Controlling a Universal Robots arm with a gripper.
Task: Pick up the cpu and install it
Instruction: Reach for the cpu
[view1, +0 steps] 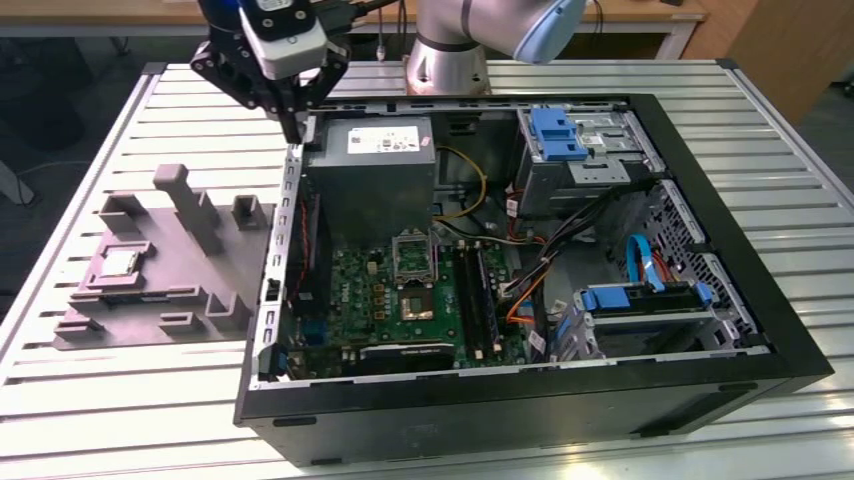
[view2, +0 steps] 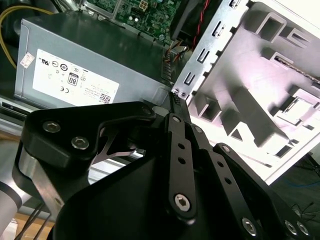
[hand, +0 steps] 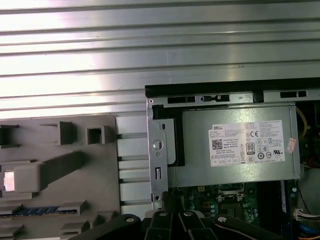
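- the cpu (view1: 120, 262) is seen lying flat in a pocket of the tray (view1: 140, 300), at the exterior view's left, outside the case (view1: 534, 400); it is not yet picked up.
- the gripper (view1: 295, 130) is held over the case's wall, just beside the power supply (view1: 380, 150) and well apart from the cpu; its tip is also seen in the second wrist view (view2: 176, 97).
- the fingers are pressed together to a point, and nothing is pinched between them.
- the step in hand is judged to be the reach toward the cpu.
- for a good grasp, the fingers are best spread before any descent, and the cpu approached from straight above.
- two opposite edges of the cpu are best pinched, so that it is kept level and the tray's raised blocks are cleared.
- only a light pinch is judged to be needed, as the cpu is thin and easily tilted.
- the cpu's silvery top is turned upward.
- being square, it has no real long axis; its edges are set roughly in line with the tray's edges.
- which corner carries its mark cannot be told, so its match to the motherboard (view1: 360, 290) cannot be judged.
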